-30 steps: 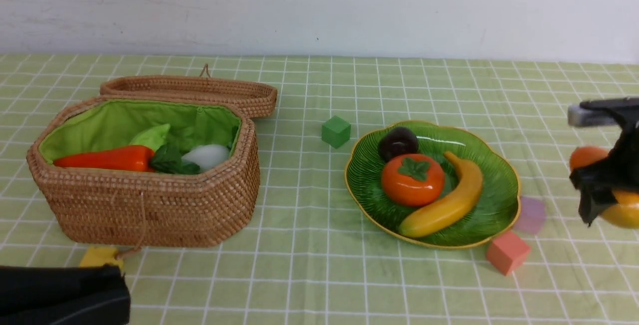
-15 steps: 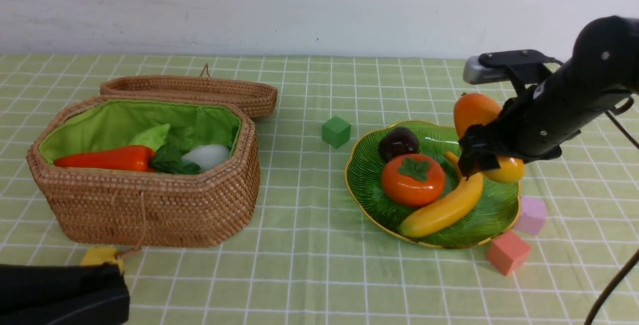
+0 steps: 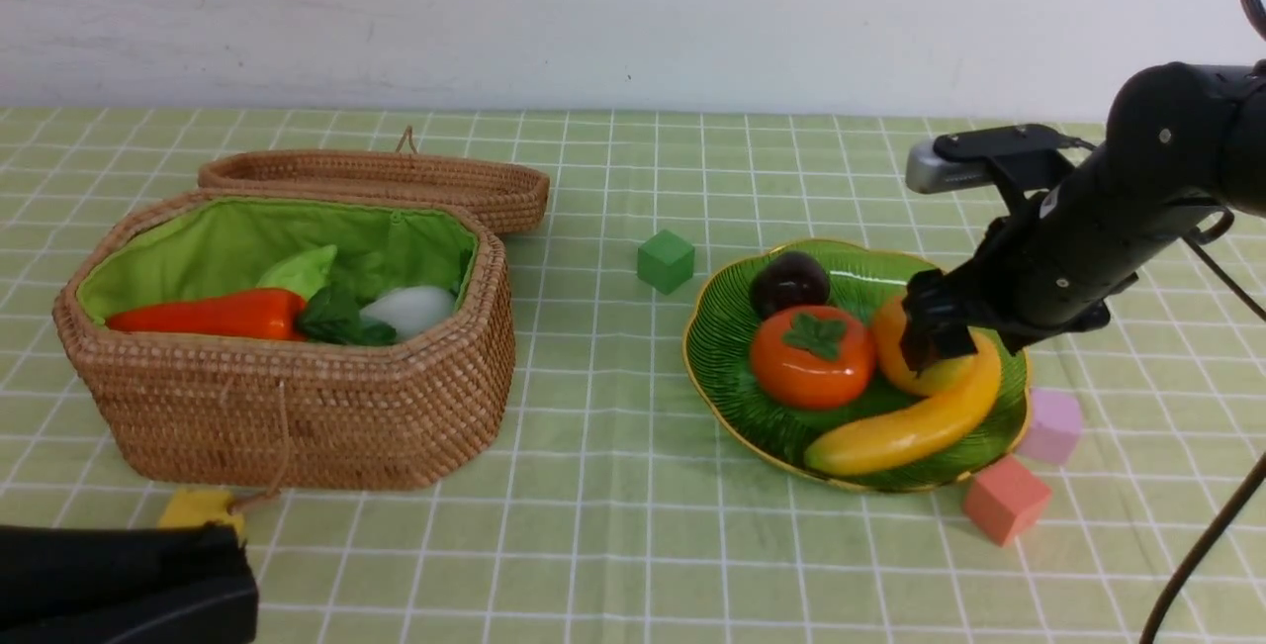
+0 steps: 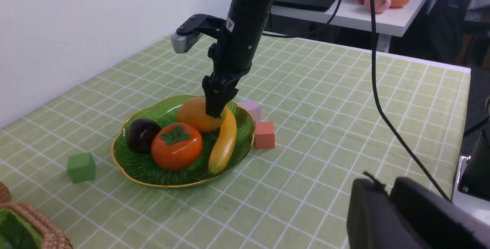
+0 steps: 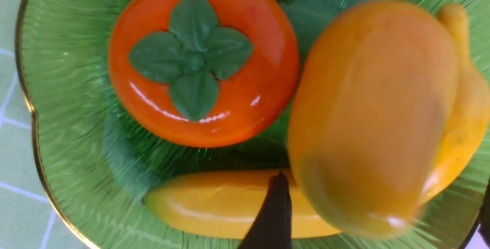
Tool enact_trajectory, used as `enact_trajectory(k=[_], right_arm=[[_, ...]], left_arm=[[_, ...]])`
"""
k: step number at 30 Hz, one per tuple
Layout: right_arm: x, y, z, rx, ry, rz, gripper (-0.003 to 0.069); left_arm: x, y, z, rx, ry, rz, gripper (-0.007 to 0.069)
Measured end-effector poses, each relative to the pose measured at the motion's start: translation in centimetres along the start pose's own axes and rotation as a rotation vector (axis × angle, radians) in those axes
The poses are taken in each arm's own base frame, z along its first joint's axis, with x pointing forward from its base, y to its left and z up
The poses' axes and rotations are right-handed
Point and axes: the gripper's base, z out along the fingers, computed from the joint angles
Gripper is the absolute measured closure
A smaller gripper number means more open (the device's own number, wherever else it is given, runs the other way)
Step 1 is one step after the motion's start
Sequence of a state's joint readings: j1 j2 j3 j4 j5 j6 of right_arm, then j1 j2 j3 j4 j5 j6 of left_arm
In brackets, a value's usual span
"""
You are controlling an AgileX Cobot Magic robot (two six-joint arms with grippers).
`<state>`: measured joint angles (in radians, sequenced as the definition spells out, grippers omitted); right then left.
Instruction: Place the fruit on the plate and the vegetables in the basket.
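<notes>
While the mango (image 3: 905, 355) is sitting down inside the green plate (image 3: 732, 367), your right gripper (image 3: 930, 339) is open over it, one dark finger (image 5: 270, 214) showing beside the fruit in the right wrist view. You are looking at a mango wedged between the persimmon (image 3: 813, 357) and the banana (image 3: 915, 421), leaning against the banana; whether it is already bearing on the plate itself, you cannot tell from these views. The mangosteen (image 3: 788, 283) is lying at the far side of the plate, just behind the persimmon.

Around the plate, you are seeing a pink cube (image 3: 1005, 500) just off its near right rim, a lilac cube (image 3: 1052, 425) just beside the right rim, and a green cube (image 3: 665, 260) near its far left side, all on the green checked tablecloth (image 3: 613, 525).

Well to the left, the wicker basket (image 3: 297, 407) is standing open with its lid (image 3: 376, 179) lying flat behind it. Inside, the carrot (image 3: 213, 314), the light-green gourd (image 3: 300, 270) and the white radish (image 3: 407, 310) with its dark leaves are lying on the green lining. A yellow cube (image 3: 198, 507) is peeking out by the basket's string loop.

Your left gripper (image 3: 119, 585) is hovering at the near left corner, away from everything; you cannot tell how its jaws are standing.
</notes>
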<state>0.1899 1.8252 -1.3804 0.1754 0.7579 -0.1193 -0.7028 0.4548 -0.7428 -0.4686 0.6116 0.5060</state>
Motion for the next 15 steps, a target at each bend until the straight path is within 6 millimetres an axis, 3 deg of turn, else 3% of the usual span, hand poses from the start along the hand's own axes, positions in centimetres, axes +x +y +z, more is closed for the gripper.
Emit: enact_trajectory(k=[4,8,9,12,14,15], right_arm=[[0.3,0.2,-1.4,-0.005,0.019,-0.007,0.0045],[0.7,0.7,-4.4,-0.014,0.024,-0.01,0.0098],[1.2,1.0,-7.0,-0.021,0.029,-0.001,0.0147],[2.8,1.6,-11.6,-0.026,0.056,-0.011,0.0251],[4.6,1.9,-15.1,-0.017,0.051,-0.017,0.0379],[4.9,1.9,-15.3,-0.015,0.056,-0.017,0.039]], left_arm=[[0.0,0.0,0.0,0.0,0.0,0.0,0.0553],[-0.1,0.0,0.0,-0.003,-0.006,0.0,0.0551],[-0.1,0.1,0.0,-0.008,-0.014,0.0,0.055],[-0.3,0.2,0.0,-0.018,-0.032,-0.008,0.055],[-0.3,0.3,0.0,-0.028,-0.036,-0.021,0.0559],[-0.3,0.3,0.0,-0.029,-0.037,-0.023,0.0561]])
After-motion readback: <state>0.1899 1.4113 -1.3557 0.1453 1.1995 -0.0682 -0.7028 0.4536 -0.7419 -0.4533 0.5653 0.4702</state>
